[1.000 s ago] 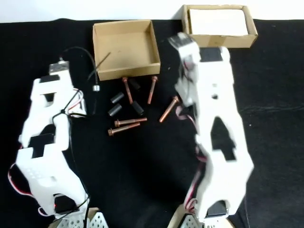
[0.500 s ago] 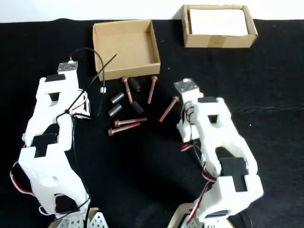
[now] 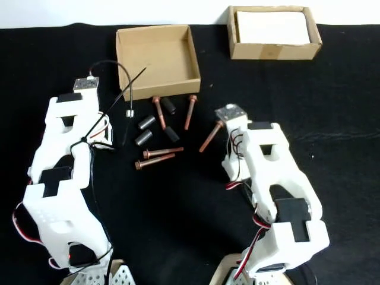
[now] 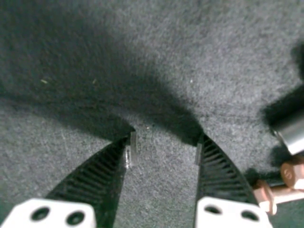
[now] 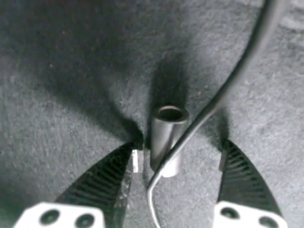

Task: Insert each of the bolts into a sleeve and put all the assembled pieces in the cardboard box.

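**Jaws spread on both arms, one sleeve inside the right pair**

We see black cloth (image 3: pixel 338 178) lying bare beside the right arm (image 3: pixel 273 178) and between it and the left arm (image 3: pixel 59 166). The cloth's far edge meets a white strip (image 3: pixel 59 12) just behind the boxes. Our right gripper (image 5: pixel 179 151) stands wide open with a dark sleeve (image 5: pixel 166 135) between its fingers, unclamped, and a thin cable (image 5: pixel 228 80) crossing it. Our left gripper (image 4: pixel 164 142) is partly open over cloth and holds nothing; bolt heads (image 4: pixel 280 187) and a sleeve end (image 4: pixel 290 135) lie off to one side. Loose bolts (image 3: pixel 163 152) and sleeves (image 3: pixel 146 123) lie just before the cardboard box (image 3: pixel 159 90), which shows a bare floor. A second box (image 3: pixel 273 51) holds a white sheet (image 3: pixel 273 27).
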{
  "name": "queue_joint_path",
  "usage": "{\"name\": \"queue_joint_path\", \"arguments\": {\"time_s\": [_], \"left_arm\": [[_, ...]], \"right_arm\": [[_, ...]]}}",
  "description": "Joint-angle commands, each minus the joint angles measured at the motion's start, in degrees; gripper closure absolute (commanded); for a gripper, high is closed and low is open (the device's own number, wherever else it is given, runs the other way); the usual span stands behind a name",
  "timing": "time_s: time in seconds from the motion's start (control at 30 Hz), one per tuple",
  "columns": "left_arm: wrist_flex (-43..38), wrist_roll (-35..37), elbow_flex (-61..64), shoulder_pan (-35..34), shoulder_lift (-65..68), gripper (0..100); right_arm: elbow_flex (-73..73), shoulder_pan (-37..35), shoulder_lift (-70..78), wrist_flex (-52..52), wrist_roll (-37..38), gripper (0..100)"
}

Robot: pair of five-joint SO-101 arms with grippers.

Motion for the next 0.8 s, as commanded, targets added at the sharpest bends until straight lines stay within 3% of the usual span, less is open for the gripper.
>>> {"name": "queue_joint_path", "arguments": {"time_s": [0.0,0.4,0.6,0.67,0.77], "left_arm": [[0.2,-0.6,-0.1,0.8,-0.9,79],[-0.1,-0.8,-0.2,0.8,-0.8,79],[-0.1,-0.8,-0.4,0.8,-0.8,79],[-0.1,-0.8,-0.4,0.8,-0.8,79],[-0.2,-0.8,-0.4,0.8,-0.8,79]], "right_arm": [[0.0,-0.2,-2.6,0.0,1.5,74.9],[1.7,0.0,2.8,-4.8,1.1,74.5],[-4.1,0.1,8.7,-2.9,1.1,75.2],[-5.0,0.1,9.5,-2.8,1.1,79.6],[-5.1,0.1,9.8,-2.7,1.1,94.9]]}}
